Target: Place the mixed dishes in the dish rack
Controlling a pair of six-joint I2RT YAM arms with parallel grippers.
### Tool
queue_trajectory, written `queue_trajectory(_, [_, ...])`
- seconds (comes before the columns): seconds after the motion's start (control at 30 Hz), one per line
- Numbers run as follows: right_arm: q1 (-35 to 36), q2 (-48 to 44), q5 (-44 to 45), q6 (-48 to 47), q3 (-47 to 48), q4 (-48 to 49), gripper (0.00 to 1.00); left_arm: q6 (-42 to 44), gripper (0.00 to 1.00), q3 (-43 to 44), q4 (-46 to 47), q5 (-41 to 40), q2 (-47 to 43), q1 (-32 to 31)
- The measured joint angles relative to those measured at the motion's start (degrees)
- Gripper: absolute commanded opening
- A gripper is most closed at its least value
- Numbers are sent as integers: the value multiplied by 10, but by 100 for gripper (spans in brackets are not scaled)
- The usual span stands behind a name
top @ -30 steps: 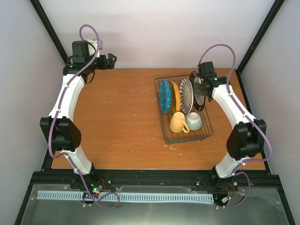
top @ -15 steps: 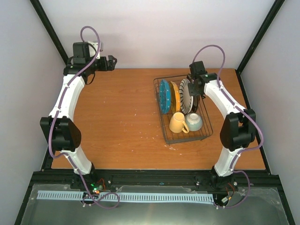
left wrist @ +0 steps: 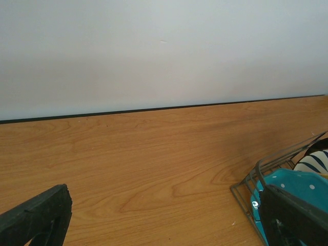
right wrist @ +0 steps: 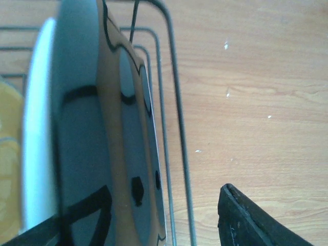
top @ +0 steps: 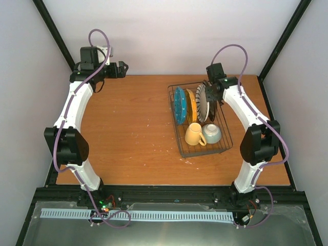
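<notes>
Top external: fixed, high at the near side, looking down on the whole tabletop [top: 128, 133] and dish rack [top: 202, 120].
Left wrist: high over the far-left tabletop, facing a wall [left wrist: 154, 51]; rack corner at lower right.
Right wrist: very close, looking down on a plate [right wrist: 87, 143] and rack wires.
All three share the rack.

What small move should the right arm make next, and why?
Probably lift the right gripper straight up, clear of the dark-rimmed plate. The plate stands on edge in the dish rack, and the jaws are open around it.
</notes>
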Motion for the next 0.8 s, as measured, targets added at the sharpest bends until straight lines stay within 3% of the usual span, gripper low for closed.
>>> queue_trajectory(0.43, [0,-9,68,12,97,-21,64,0,100,0,1,0,0,0])
queue_trajectory(0.8, [0,-72,49,53,75,22,70,0,100,0,7,0,0,0])
